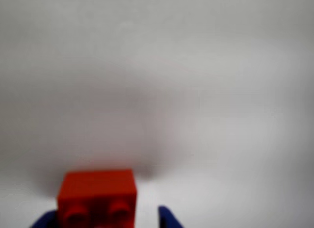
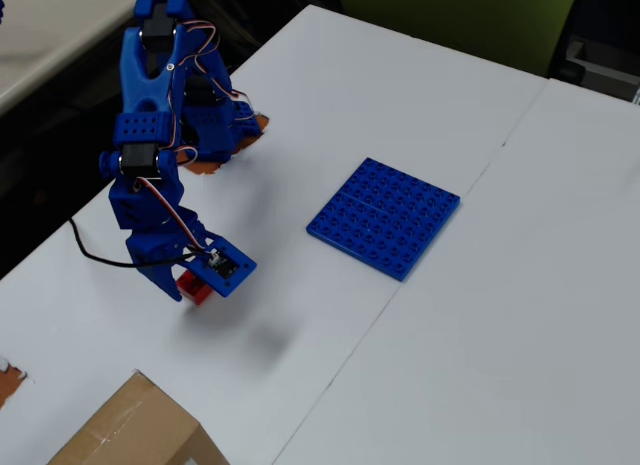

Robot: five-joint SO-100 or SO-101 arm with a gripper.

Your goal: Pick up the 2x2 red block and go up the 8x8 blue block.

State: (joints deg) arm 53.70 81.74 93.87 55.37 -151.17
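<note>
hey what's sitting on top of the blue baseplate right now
Nothing: the 8x8 blue block shows only bare studs in the overhead view. The 2x2 red block is off to its left, mostly covered by the hand.

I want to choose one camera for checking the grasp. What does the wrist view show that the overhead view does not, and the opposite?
Only the wrist view shows the 2x2 red block's studs close up, between blue finger tips, though blurred. Only the overhead view shows the 8x8 blue block, the arm and a cardboard box. Both show the red block and the gripper.
</note>
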